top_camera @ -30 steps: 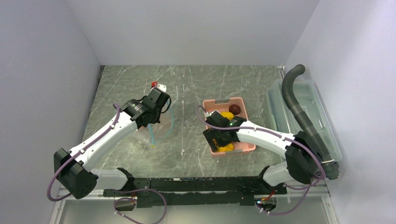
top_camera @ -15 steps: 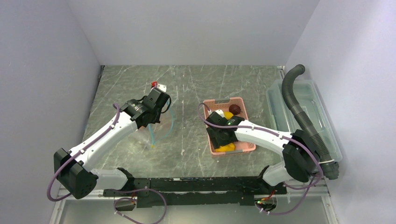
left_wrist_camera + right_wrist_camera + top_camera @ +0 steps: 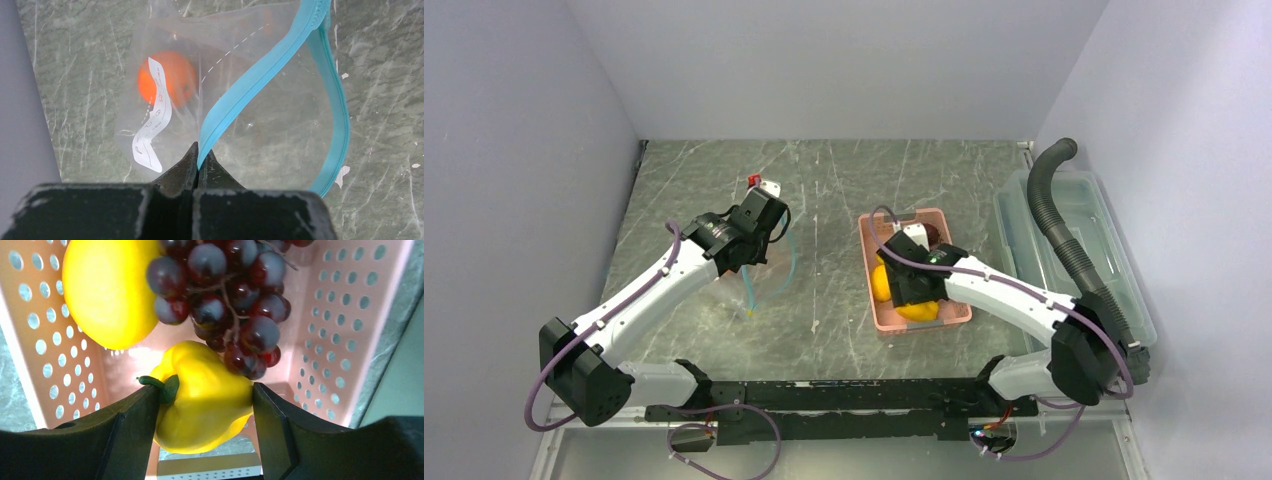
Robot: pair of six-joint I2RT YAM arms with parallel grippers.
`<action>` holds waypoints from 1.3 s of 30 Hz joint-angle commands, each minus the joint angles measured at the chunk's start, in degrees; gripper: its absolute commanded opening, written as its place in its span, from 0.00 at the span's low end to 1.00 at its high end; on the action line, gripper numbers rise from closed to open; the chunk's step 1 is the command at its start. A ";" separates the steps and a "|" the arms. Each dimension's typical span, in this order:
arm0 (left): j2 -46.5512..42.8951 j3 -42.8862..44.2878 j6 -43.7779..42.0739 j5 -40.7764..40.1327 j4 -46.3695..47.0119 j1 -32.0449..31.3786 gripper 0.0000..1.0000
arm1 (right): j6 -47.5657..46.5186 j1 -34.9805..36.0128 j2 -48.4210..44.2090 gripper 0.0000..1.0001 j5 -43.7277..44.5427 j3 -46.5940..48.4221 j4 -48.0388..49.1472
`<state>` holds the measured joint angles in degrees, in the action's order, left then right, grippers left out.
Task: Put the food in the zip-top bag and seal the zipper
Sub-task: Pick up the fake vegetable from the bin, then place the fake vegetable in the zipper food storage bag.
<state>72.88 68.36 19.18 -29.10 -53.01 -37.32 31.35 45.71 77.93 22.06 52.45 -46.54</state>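
The right arm (image 3: 1004, 290) has swung its wrist toward the back of the pink basket (image 3: 865, 270), uncovering two yellow pieces (image 3: 919, 310) at the near end, while the left arm (image 3: 654, 290) has not budged. From overhead, the zip-top bag (image 3: 769, 270) lies on the marbled table (image 3: 824, 180) just beneath the left wrist. Its teal zipper (image 3: 795, 255) curves out to the side. Through the left wrist camera, the left claw (image 3: 198, 155) is pinched tight on the zipper's near strip, which runs up and away from the tips. The far strip bows off to the claw's right, so the bag's mouth gapes. Ahead and to the left of the tips, an orange fruit (image 3: 166, 78) sits inside the clear plastic behind a white label (image 3: 150, 125). Through the right wrist camera, the right claw (image 3: 205, 400) is clamped on a yellow bell pepper (image 3: 210, 405), one finger against each flank, green stem by the left finger. Just beyond the tips, a bunch of dark grapes (image 3: 225, 290) touches the pepper, with a round yellow fruit (image 3: 107, 290) ahead to the left, all inside the basket.
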 commanded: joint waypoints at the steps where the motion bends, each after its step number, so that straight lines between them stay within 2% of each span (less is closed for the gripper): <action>1: -1.43 0.12 0.08 0.71 0.39 0.19 0.00 | 2.07 -1.32 -4.24 0.35 3.33 1.68 -0.28; 8: -1.25 0.19 0.16 0.66 0.35 0.12 0.00 | 2.62 -1.33 -9.16 0.35 3.31 5.35 -1.21; 14: -1.33 0.14 0.11 0.88 0.42 0.14 0.00 | 1.87 -1.33 -12.59 0.34 0.77 8.94 1.65; 26: -1.51 0.10 0.14 0.60 0.46 0.14 0.00 | 2.29 -1.33 -12.99 0.34 -13.78 13.89 16.76; 33: -2.01 0.12 0.09 0.80 0.53 0.14 0.00 | 6.74 -1.16 -11.59 0.33 -21.36 13.39 26.64; 39: -2.61 0.01 0.07 1.38 0.89 0.14 0.00 | 11.71 -0.16 -10.29 0.33 -23.69 11.86 33.90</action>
<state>72.44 68.36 19.18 -28.29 -52.99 -37.32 38.41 44.77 67.07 1.78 64.05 -22.11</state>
